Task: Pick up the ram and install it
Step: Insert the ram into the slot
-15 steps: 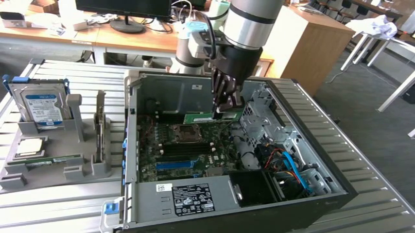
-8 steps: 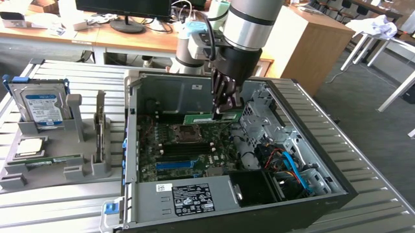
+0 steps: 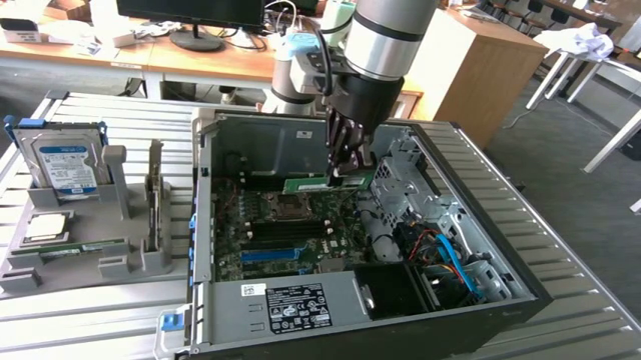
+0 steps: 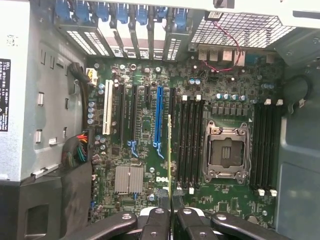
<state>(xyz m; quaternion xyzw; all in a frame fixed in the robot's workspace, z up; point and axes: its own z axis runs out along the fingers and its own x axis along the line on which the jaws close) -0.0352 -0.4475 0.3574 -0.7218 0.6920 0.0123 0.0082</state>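
Note:
The ram [image 3: 312,184], a long thin green stick, hangs level inside the open computer case [image 3: 501,247], above the motherboard [image 3: 290,225]. My gripper [image 3: 347,175] reaches down from above and is shut on the stick near its middle. In the wrist view the ram [image 4: 169,150] shows edge-on as a thin line running out from between the fingers of the gripper [image 4: 170,219]. It hovers just beside a bank of black memory slots [image 4: 191,145], next to the empty processor socket [image 4: 226,152]. A further slot bank [image 4: 265,147] lies beyond the socket.
A grey holder [image 3: 120,262] stands at the exterior view's left with a blue-labelled hard drive [image 3: 68,166], a square silver chip [image 3: 48,227] and another green stick [image 3: 72,248]. Drive cage, cables and fan [image 3: 440,255] crowd the case's right side. The power supply [image 3: 290,306] sits near the front.

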